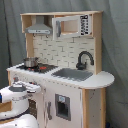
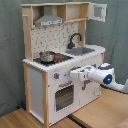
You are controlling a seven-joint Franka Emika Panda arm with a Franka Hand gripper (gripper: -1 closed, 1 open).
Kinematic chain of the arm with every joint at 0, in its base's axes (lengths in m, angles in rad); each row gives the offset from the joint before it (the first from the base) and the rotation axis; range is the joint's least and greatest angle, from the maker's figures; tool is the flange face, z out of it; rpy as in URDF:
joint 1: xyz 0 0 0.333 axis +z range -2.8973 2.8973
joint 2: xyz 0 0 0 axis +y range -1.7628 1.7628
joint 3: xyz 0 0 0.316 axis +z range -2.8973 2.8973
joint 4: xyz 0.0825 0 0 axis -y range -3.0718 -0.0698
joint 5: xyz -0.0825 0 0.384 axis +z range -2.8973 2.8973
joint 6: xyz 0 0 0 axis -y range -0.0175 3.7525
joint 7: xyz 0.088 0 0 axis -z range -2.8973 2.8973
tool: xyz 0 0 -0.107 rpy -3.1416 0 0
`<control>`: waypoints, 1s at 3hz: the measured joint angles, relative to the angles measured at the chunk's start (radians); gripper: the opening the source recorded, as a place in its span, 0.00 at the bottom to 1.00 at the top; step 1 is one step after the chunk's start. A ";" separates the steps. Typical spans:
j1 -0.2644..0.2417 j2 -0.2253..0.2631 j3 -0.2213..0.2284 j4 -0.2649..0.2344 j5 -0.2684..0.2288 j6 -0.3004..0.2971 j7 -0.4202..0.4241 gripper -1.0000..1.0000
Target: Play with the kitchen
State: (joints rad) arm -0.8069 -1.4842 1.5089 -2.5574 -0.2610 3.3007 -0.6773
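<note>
You are looking at the kitchen (image 1: 60,65), a tall white and light-wood toy set that stands on wooden tabletops against a grey curtain backdrop (image 1: 115,45). In the second exterior view its base sits at the far edge of the wooden tabletops (image 2: 100,112).

Along the countertop (image 2: 60,62) you have a small metal pot (image 1: 30,62) on the stove, with a red burner mark (image 1: 43,67) just beside it. Further along is the grey sink (image 1: 72,74), and the black curved faucet (image 1: 84,59) rises at its back edge. Behind them runs a tiled back wall (image 1: 55,50). Up top, the grey hood (image 1: 38,27) hangs over the stove, and the microwave cabinet (image 1: 72,26) sits next to it; in the second exterior view its door (image 2: 98,11) is swung open.

On the front face you can see the oven door (image 2: 64,96) below the stove and a cabinet door with a dark panel (image 1: 62,106) below the sink.

Your arm (image 2: 107,77) reaches in from the second exterior view's right, level with the front panel just under the countertop edge. The pincer (image 2: 75,75) points at that panel, close to the knobs above the oven. You cannot tell from either view whether the pincer is spread or pressed together, nor whether it touches the panel. In the first exterior view the arm's white wrist (image 1: 17,92) fills the lower left corner, in front of the stove end of the kitchen.
</note>
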 joint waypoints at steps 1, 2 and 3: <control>0.009 0.000 0.000 0.000 0.000 -0.025 0.021 1.00; 0.021 0.000 0.000 0.003 0.000 -0.053 0.117 1.00; 0.088 0.003 0.000 0.002 0.000 -0.133 0.144 1.00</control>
State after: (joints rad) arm -0.7189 -1.4807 1.5090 -2.5555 -0.2606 3.1679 -0.5337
